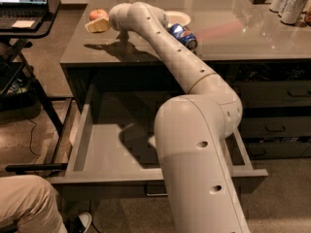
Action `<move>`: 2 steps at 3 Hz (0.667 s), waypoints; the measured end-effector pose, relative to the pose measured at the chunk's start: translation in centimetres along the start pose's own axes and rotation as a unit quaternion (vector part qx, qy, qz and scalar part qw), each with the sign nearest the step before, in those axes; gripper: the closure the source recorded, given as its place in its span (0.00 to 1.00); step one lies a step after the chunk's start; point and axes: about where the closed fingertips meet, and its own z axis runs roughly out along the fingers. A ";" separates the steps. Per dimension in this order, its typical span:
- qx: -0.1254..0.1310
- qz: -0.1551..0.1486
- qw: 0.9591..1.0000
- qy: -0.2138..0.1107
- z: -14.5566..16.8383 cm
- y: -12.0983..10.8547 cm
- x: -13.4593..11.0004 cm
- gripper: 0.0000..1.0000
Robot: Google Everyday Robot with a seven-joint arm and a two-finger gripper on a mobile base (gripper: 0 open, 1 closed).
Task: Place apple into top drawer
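Observation:
The apple (pixel 98 14), red-orange with a pale patch, sits on the grey counter (pixel 233 38) near its far left corner. My gripper (pixel 97 25) is at the apple, just in front of it and touching or nearly touching it, at the end of my arm that reaches across the counter. The top drawer (pixel 104 152) is pulled wide open below the counter. It is empty, and my arm's shadow falls on its floor. Its small metal handle (pixel 155 193) shows at the front panel.
A blue soda can (pixel 183 35) lies on its side on the counter beside my arm, next to a white plate (pixel 179 17). Several cans (pixel 290 1) stand at the far right. Dark drawers (pixel 277 125) are on the right. A laptop stand (pixel 24 13) and a person's knee (pixel 24 203) are on the left.

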 end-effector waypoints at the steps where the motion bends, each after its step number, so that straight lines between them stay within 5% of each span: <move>1: 0.009 0.015 1.000 -0.022 1.0 -0.7 0.3 0.00; 2: 0.009 0.021 0.999 -0.040 1.6 -0.8 0.0 0.00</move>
